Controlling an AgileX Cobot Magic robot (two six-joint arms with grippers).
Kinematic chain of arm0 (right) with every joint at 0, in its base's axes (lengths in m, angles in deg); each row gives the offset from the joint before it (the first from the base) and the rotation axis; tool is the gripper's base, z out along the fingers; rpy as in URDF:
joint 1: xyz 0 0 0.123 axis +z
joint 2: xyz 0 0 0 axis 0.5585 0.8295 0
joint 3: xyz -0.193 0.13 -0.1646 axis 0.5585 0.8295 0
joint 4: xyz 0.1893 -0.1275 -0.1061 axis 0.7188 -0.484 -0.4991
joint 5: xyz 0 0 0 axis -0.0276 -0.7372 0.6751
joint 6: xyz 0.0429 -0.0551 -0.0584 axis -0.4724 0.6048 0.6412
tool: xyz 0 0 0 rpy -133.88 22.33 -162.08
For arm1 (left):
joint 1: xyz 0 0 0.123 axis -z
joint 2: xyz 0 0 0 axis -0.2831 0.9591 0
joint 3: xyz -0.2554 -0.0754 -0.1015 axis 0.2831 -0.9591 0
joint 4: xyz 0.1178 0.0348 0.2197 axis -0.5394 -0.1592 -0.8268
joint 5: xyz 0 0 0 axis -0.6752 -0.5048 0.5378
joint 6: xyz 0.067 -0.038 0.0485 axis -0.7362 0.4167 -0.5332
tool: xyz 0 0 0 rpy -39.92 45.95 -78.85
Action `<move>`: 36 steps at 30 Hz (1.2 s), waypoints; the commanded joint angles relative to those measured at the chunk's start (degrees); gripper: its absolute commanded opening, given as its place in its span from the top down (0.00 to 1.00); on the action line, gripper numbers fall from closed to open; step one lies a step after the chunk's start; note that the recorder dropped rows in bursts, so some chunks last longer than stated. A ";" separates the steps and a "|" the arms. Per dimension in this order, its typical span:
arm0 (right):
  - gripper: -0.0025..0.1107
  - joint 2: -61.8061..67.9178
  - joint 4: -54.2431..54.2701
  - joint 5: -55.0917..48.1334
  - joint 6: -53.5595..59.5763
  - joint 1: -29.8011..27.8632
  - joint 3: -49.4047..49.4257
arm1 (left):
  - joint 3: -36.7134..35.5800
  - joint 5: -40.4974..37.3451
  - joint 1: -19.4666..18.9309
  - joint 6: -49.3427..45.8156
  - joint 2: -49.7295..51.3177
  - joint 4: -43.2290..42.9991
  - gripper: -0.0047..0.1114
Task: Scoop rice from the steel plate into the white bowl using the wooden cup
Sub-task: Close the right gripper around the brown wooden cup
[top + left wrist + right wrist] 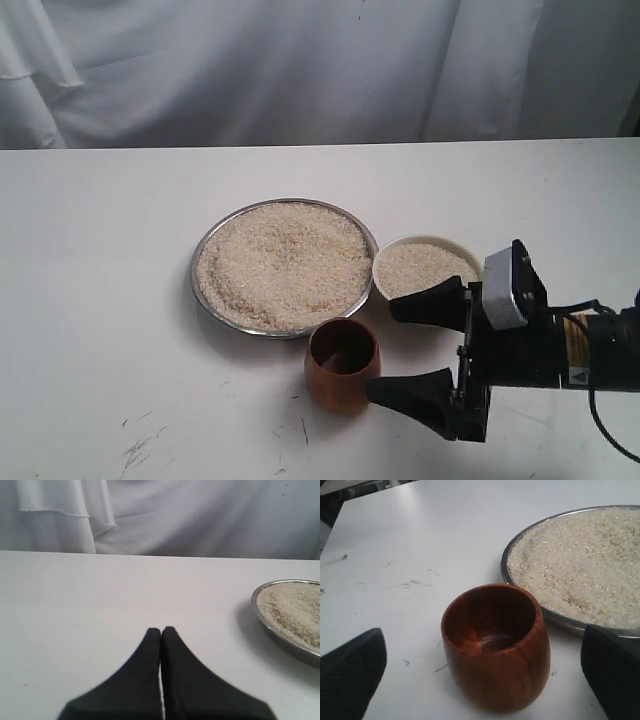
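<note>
The steel plate (pixel 200 252) sits mid-table, heaped with rice (pixel 285 262). Touching its right side is the white bowl (pixel 472 262), which also holds rice (pixel 420 268). In front of both, the wooden cup (pixel 340 372) stands upright with a dark inside and no rice showing. My right gripper (pixel 382 349) is open just right of the cup. In the right wrist view the cup (pixel 495 650) stands between the fingers of the right gripper (pixel 482 652), clear of both, with the plate (pixel 506 562) behind. My left gripper (pixel 161 629) is shut on nothing, hovering over bare table left of the plate (pixel 280 636).
A white cloth backdrop (pixel 300 70) hangs behind the table's far edge. Dark scuff marks (pixel 140 445) lie on the tabletop at the front left. A stray grain (pixel 553 672) rests beside the cup. The left gripper does not show in the exterior view.
</note>
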 commanded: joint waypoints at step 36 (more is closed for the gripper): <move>0.12 -0.92 -5.22 -22.53 -12.26 12.70 -11.73 | -0.26 0.36 0.09 0.18 -0.29 0.04 0.96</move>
